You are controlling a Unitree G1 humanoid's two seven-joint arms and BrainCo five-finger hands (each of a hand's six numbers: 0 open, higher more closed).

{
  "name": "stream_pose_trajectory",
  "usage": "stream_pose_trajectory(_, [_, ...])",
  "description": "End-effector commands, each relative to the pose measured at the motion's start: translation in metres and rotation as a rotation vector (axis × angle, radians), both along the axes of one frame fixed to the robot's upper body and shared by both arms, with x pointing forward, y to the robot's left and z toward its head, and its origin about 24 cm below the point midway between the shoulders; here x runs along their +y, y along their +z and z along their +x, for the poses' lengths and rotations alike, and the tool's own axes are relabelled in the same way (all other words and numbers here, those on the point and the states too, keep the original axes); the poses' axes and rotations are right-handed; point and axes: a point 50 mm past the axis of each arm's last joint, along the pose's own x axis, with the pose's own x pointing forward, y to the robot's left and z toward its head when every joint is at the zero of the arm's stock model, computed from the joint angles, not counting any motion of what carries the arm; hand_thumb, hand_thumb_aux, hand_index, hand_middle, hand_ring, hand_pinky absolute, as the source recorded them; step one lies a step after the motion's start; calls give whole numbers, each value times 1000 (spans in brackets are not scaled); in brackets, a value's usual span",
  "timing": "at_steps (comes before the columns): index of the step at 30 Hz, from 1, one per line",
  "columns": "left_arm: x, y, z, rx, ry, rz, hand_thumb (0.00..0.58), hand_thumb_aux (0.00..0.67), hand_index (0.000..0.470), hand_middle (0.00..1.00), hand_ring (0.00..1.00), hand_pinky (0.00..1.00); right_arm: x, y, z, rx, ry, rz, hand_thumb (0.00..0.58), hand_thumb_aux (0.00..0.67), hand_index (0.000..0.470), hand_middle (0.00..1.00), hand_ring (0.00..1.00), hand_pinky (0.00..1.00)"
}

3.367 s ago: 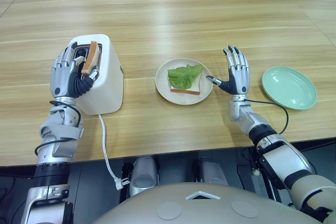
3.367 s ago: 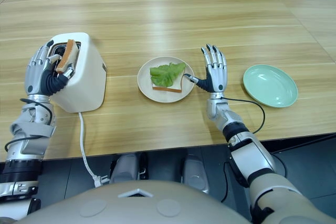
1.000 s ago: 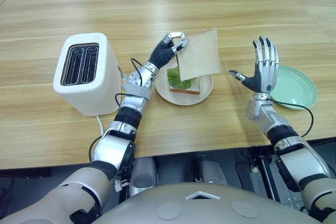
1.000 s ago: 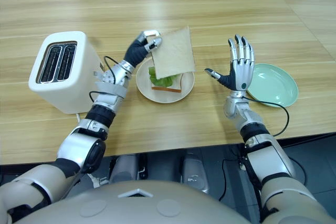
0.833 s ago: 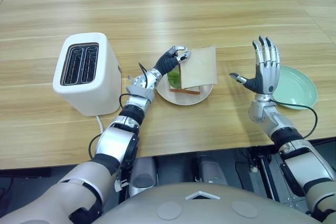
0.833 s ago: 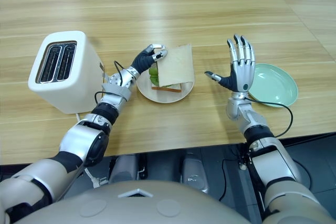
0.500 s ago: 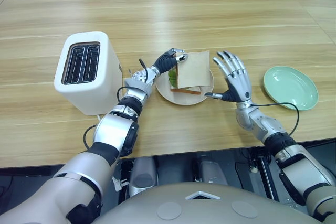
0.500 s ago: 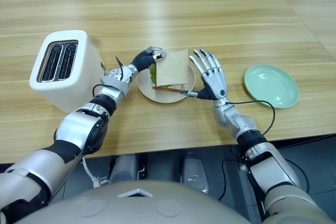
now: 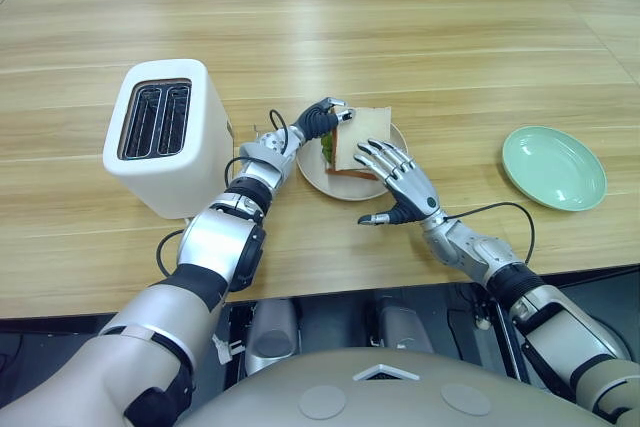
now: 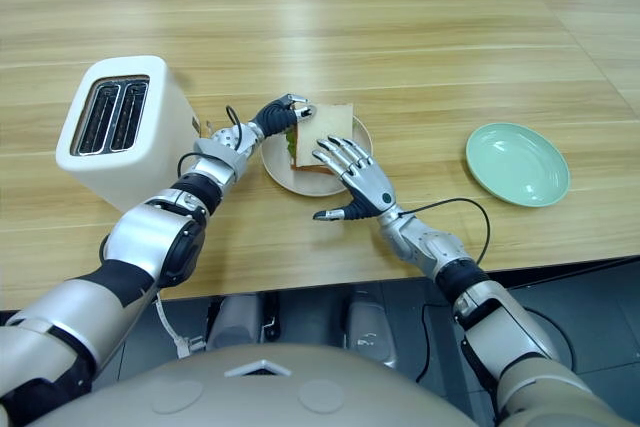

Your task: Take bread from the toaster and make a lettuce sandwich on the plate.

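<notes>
The white toaster (image 9: 160, 132) stands at the left, both slots empty. On the cream plate (image 9: 318, 177) lies a bottom bread slice with green lettuce (image 9: 327, 147) peeking out at the left. The top bread slice (image 9: 366, 125) is held tilted over them. My left hand (image 9: 318, 119) is at the plate's left rim, its fingertips pinched on that slice's far-left corner. My right hand (image 9: 396, 179) hovers palm down with fingers spread over the sandwich's near right edge, holding nothing; whether it touches the bread I cannot tell.
A pale green plate (image 9: 553, 167) sits at the right, apart from the sandwich. The toaster's white cord (image 9: 186, 219) runs off the table's front edge. Bare wooden tabletop (image 9: 400, 27) stretches behind the plates.
My left hand has carried the top slice from the toaster to the plate and holds it tilted over the lettuce. My right hand has swung left and down, from raised palm to palm down over the sandwich.
</notes>
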Motion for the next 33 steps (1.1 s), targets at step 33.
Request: stream_pose_trajectory(33, [11, -15, 0, -47, 85, 318, 580, 670, 460, 1000, 1000, 1000, 3, -50, 13, 296, -80, -237, 0, 0, 0, 0, 0, 0])
